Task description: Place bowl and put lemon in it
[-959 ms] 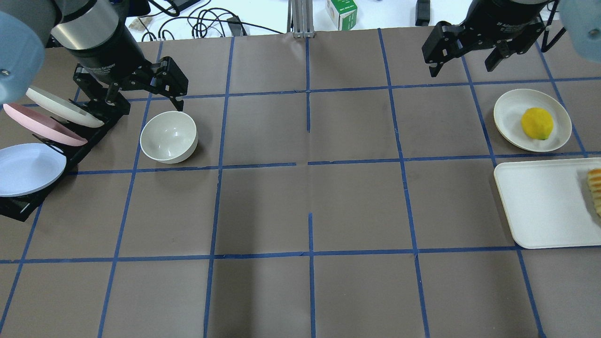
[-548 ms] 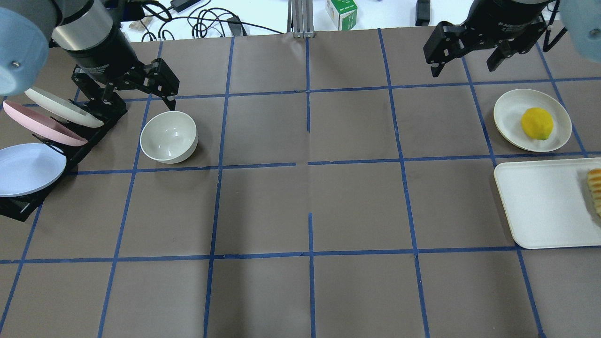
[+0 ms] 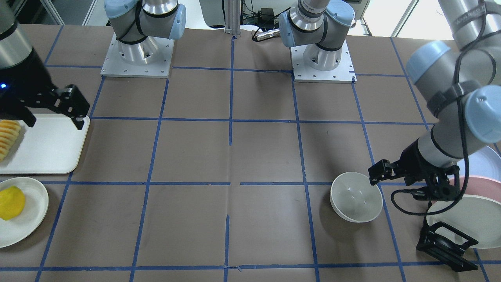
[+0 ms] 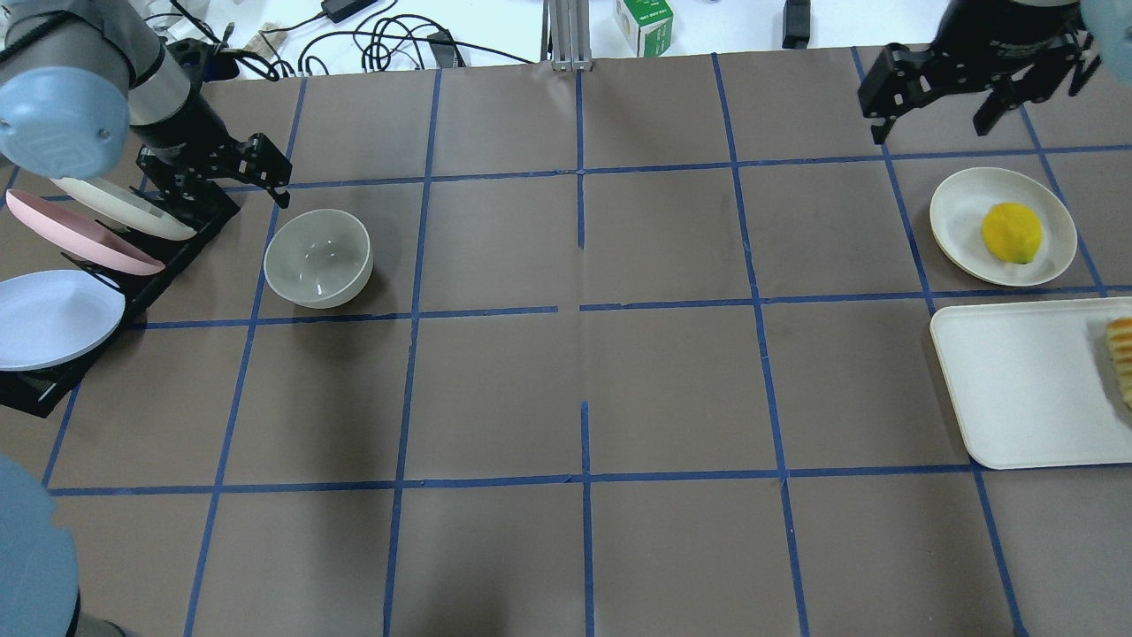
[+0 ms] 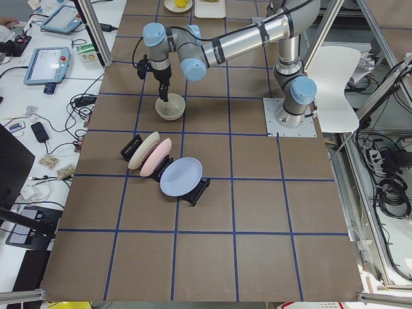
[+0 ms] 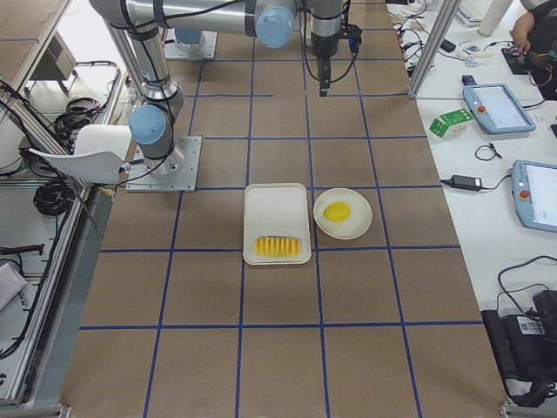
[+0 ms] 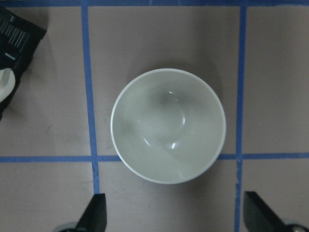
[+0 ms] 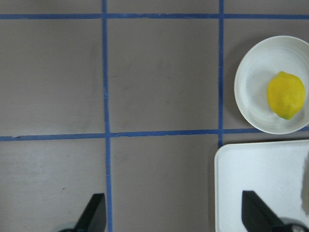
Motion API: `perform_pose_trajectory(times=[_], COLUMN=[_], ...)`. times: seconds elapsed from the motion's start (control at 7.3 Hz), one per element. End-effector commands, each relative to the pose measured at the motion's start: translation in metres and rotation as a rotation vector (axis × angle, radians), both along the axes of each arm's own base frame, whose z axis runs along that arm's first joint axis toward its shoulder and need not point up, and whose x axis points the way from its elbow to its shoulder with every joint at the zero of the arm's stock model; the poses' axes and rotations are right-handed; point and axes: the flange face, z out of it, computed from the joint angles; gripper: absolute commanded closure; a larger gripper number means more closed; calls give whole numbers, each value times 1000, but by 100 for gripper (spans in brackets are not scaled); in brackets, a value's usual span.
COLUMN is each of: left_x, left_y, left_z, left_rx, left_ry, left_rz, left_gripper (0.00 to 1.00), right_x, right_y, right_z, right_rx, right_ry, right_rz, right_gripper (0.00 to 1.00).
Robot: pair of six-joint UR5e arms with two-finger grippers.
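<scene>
The off-white bowl point(image 4: 318, 258) stands upright and empty on the brown table, left of centre; it also shows in the front view point(image 3: 356, 197) and fills the left wrist view point(image 7: 168, 125). My left gripper point(image 4: 225, 190) is open and empty, close to the bowl's rim on the rack side, with the jaws spread narrower than the bowl point(image 7: 176, 215). The yellow lemon point(image 4: 1011, 233) lies on a shallow cream plate point(image 4: 951, 212) at the far right, and shows in the right wrist view point(image 8: 286, 95). My right gripper point(image 4: 930, 133) is open and empty, behind and left of that plate.
A black rack point(image 4: 190, 226) at the left edge holds blue point(image 4: 53, 318), pink point(image 4: 80, 234) and cream point(image 4: 115, 208) plates, right beside my left gripper. A white tray point(image 4: 1017, 389) with a ridged golden bread roll sits in front of the lemon's plate. Cables and a carton lie beyond the table's far edge.
My left gripper has shifted left toward the rack and looks smaller in the overhead view. My right gripper has moved to the right. Bowl and lemon have not moved.
</scene>
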Motion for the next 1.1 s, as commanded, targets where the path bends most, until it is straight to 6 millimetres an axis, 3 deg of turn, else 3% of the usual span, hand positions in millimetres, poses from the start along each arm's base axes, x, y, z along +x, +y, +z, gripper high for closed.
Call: perform_pose_trajectory(times=[0.0, 0.27, 0.41, 0.55, 0.82, 0.96], left_x=[24, 24, 24, 24, 25, 25], left_y=[-14, -8, -8, -5, -7, -10], left_z=[-70, -104, -112, -119, -126, -127], left_rx=[37, 29, 41, 54, 61, 60], left_ry=[15, 16, 20, 24, 27, 27], left_rz=[-17, -15, -15, -12, -10, -1], left_gripper=[0, 0, 0, 18, 58, 86], right_x=[-113, -182, -213, -221, -225, -226], right_y=[-38, -66, -74, -83, -89, -91], right_z=[-65, -134, -168, -199, -231, -256], right_rx=[50, 49, 43, 56, 88, 118], right_ry=[8, 12, 15, 7, -10, -28], right_rz=[27, 116, 122, 127, 160, 162], right_gripper=[0, 0, 0, 0, 0, 2])
